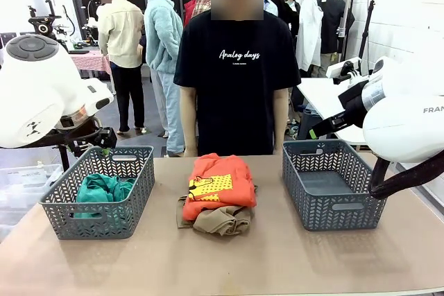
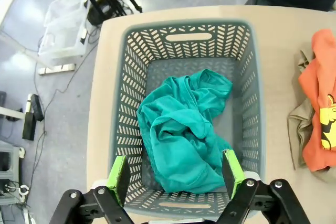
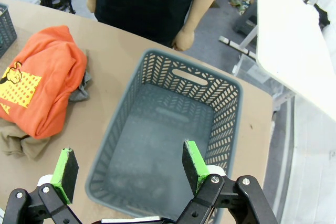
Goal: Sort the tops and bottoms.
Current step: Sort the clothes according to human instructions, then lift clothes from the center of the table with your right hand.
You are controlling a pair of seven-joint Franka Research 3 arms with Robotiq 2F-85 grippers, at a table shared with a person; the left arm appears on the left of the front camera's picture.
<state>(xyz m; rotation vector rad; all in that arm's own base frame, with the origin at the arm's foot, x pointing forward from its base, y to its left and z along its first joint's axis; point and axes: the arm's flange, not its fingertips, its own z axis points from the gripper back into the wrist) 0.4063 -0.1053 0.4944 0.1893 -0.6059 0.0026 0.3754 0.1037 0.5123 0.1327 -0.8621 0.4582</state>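
Observation:
A teal garment (image 2: 184, 135) lies crumpled inside the left basket (image 2: 189, 25). My left gripper (image 2: 175, 174) hovers above it, open, with nothing between its fingers. At the table's middle a folded orange garment (image 1: 218, 184) with a yellow print rests on a tan khaki one (image 1: 223, 220). A strip of grey cloth (image 3: 82, 91) peeks out from under the orange garment (image 3: 44, 80). My right gripper (image 3: 129, 166) stands open above the near end of the right basket (image 3: 157, 59), which holds nothing.
A person in a black T-shirt (image 1: 236, 81) stands at the far edge, one hand (image 3: 184, 39) hanging near the right basket's far end. The two grey lattice baskets (image 1: 97, 221) (image 1: 333, 206) flank the pile. A white table (image 3: 294, 51) stands off to the right.

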